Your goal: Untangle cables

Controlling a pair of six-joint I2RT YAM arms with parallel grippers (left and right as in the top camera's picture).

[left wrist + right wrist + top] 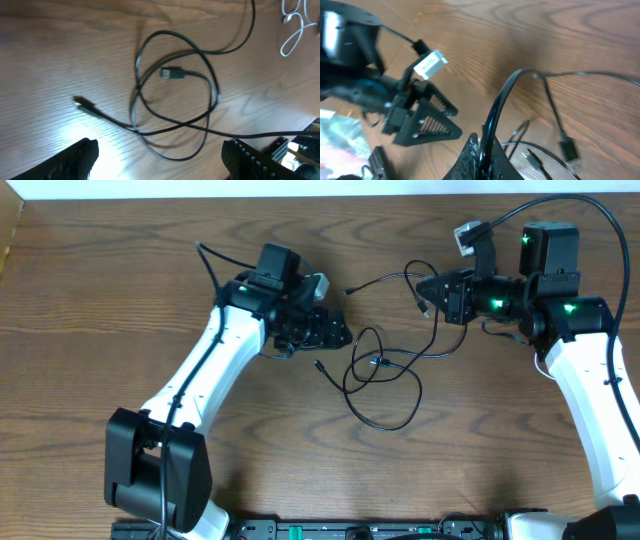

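Loosely coiled black cable (172, 73) lies under gap between left fingers (75, 160)

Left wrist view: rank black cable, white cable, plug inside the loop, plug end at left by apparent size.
1. black cable, its loops span most of the frame
2. white cable, cut off at the edge
3. plug inside the loop
4. plug end at left, nearly the same as 3; unsure

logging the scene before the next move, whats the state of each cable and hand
black cable: looped over itself, one stretch pinched
white cable: curled loose, apart from that loop
left hand: open, empty, over the loop
right hand: shut on the black cable
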